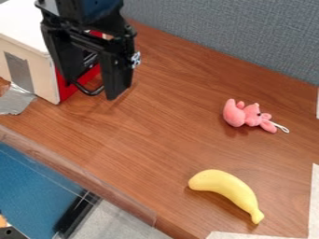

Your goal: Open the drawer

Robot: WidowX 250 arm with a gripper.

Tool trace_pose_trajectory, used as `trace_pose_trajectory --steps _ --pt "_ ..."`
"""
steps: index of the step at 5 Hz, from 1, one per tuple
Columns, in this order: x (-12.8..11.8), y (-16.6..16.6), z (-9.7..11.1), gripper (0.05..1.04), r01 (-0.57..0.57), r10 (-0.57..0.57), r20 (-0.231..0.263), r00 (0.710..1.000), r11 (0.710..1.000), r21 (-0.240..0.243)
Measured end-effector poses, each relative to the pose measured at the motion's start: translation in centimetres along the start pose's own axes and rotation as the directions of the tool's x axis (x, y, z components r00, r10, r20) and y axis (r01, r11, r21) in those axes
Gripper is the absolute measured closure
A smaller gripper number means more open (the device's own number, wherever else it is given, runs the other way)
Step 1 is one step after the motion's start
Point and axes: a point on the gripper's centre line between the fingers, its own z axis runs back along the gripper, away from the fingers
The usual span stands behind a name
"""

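So the claw is pretty wide open, not gripping anything, with the black handle visible between its fingers. The red-fronted drawer is just behind, on the worktop.

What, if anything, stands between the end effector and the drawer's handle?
Nothing visible: the open end effector hangs right at the black handle by the red front. The pink toy and the banana lie well off to the side.

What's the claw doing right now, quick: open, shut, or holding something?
Claw: open, its two fingers spread apart; the curved black handle shows between their tips, but whether they touch it can't be told.
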Motion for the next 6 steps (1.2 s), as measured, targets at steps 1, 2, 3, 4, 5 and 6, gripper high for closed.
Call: trace_pose_trajectory --steps 1,2,3,4,5,6 --pt "0.0 0.1 -0.4 0.083 0.001 -0.001 -0.012 1.000 1.000 -0.001" --pt "1.7 1.6 -3.3 0.083 0.108 -0.107 -0.019 0.994 0.994 0.034" --pt "3.0 3.0 -5.9 0.084 0.190 -0.187 -0.046 0.981 0.980 0.064" --pt "4.1 3.9 -8.3 0.083 0.291 -0.286 -0.060 0.956 0.953 0.087" --pt "5.0 4.7 -10.1 0.084 0.327 -0.322 -0.058 0.945 0.939 0.108" --pt "6.3 5.4 -11.0 0.084 0.328 -0.325 -0.040 0.945 0.934 0.140"
